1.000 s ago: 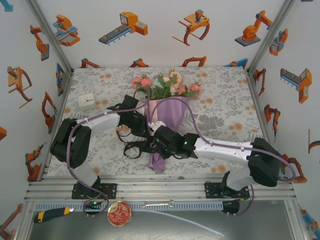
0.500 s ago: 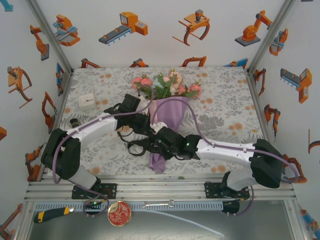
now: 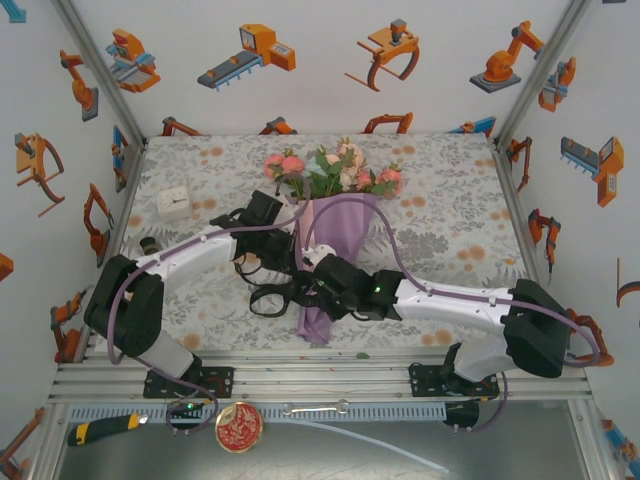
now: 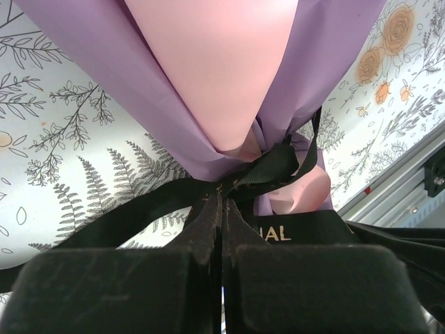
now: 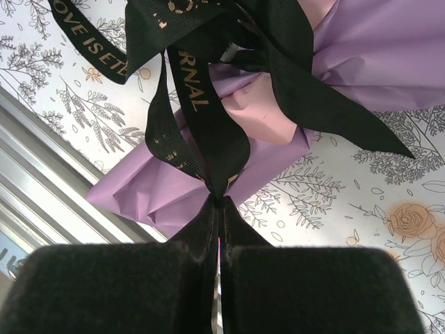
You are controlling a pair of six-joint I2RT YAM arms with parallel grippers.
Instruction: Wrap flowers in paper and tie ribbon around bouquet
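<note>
The left arm has just risen a little and the right gripper point(image 5: 220, 209) has crept left, which seems to be cinching the ribbon point(image 5: 208, 122) at the neck of the bouquet point(image 3: 338, 225). It lies mid-table, flowers point(image 3: 330, 170) at the far end. The left gripper point(image 4: 221, 212) and the right are both pinched tight on ribbon tails. A white box point(image 3: 173, 203) sits well apart, far left. Slack loops and the purple cable point(image 3: 385, 235) across the cone could snag.

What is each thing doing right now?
flowers: wrapped, blooms poking out of the wide end.
paper: rolled into a cone around the flowers.
ribbon: wound around the paper's narrow part, a strand in each claw.
left claw: shut on the ribbon.
right claw: shut on the ribbon.
</note>
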